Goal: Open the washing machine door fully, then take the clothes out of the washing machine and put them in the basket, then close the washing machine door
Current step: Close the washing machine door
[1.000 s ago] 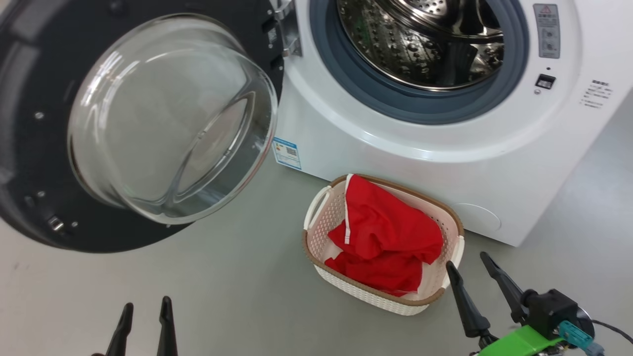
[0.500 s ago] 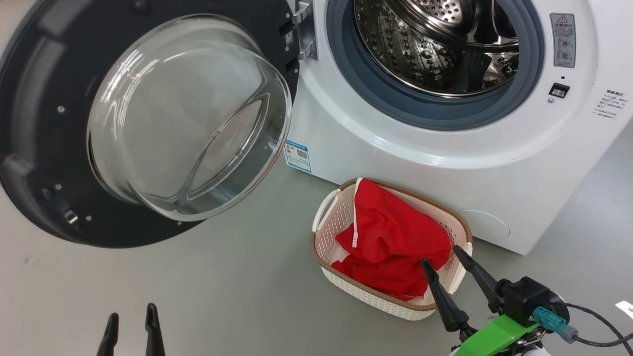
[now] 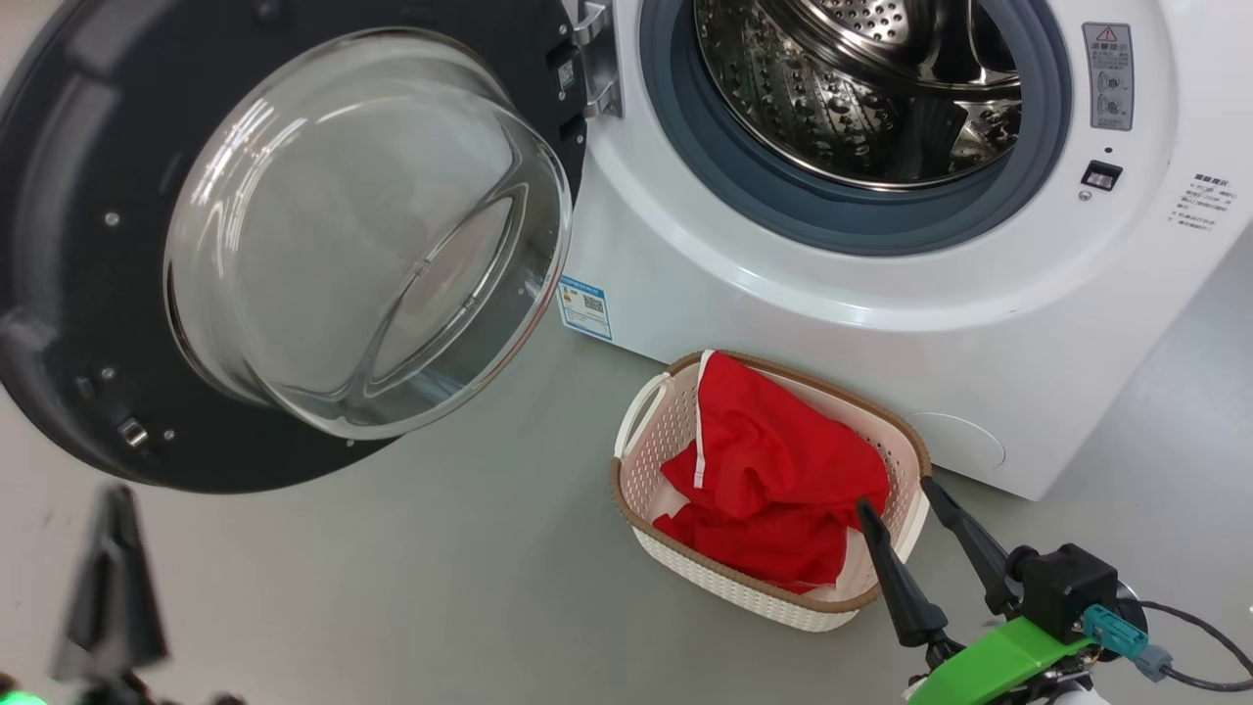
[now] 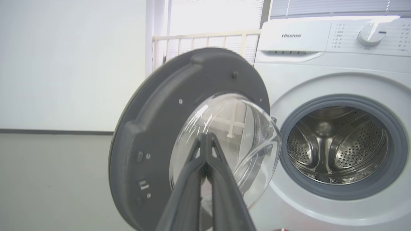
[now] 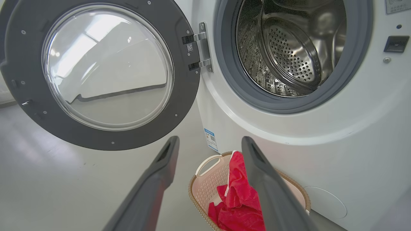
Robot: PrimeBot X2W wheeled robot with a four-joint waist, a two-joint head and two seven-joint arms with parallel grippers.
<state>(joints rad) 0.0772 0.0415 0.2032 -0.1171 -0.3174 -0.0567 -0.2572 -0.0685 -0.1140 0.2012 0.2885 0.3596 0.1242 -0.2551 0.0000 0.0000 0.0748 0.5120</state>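
The washing machine door (image 3: 59,294) hangs swung open at the left, its glass bowl (image 3: 367,235) bulging toward me. The white washing machine (image 3: 783,323) shows bare steel in its drum (image 3: 861,88). Red clothes (image 3: 773,480) lie heaped in the cream basket (image 3: 685,573) on the floor before the machine. My right gripper (image 3: 896,494) is open and holds nothing, its tips over the basket's near right corner. My left gripper (image 3: 116,499) is a blurred dark shape at the lower left, below the door. In the left wrist view the left gripper (image 4: 207,136) is shut, pointing at the door (image 4: 154,122).
Grey floor (image 3: 440,568) spreads between the door and the basket. A blue label (image 3: 585,306) is stuck on the machine's lower left corner. A black cable (image 3: 1194,646) trails from my right wrist. A white wall (image 4: 64,64) and a pale railing (image 4: 205,40) stand behind the door.
My left gripper has swung left and up toward the door's lower edge, now blurred. My right gripper has drawn back slightly right of the basket. The camera shifted a little.
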